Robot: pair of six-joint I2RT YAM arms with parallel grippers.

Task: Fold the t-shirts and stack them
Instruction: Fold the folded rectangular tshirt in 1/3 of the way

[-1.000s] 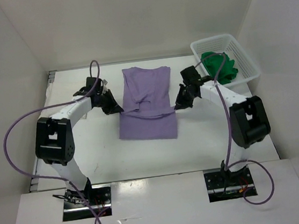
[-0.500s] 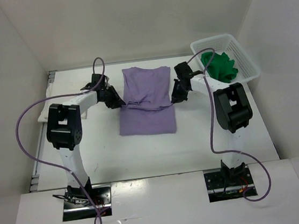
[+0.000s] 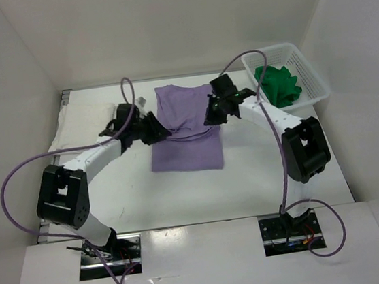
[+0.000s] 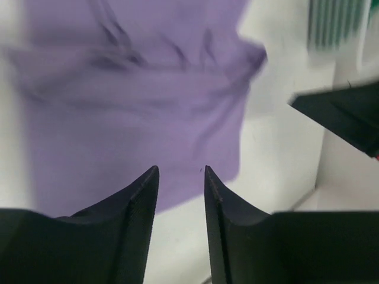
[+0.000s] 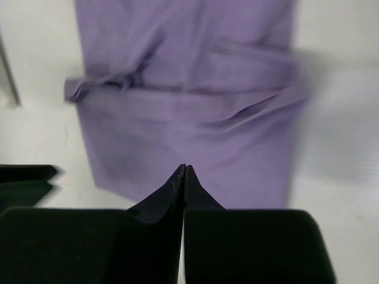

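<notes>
The lavender t-shirt (image 3: 187, 130) lies partly folded in the middle of the table, with a creased band across its middle. It fills the left wrist view (image 4: 136, 100) and the right wrist view (image 5: 189, 112). My left gripper (image 3: 158, 129) hovers over the shirt's left edge, open and empty (image 4: 181, 171). My right gripper (image 3: 211, 111) is at the shirt's right edge, shut with nothing visible between its jaws (image 5: 184, 168). The green t-shirt (image 3: 278, 84) is bunched in the basket. A pale white cloth (image 3: 72, 131) seems to lie at the far left, hard to make out.
The white lattice basket (image 3: 308, 73) stands at the back right corner. White walls close in the table at the back and both sides. Purple cables loop over both arms. The other gripper's tip shows in each wrist view (image 4: 349, 115) (image 5: 23, 177).
Both grippers have moved inward from the shirt's side edges and now sit over the cloth. The shirt's lower part looks about the same size as before.
</notes>
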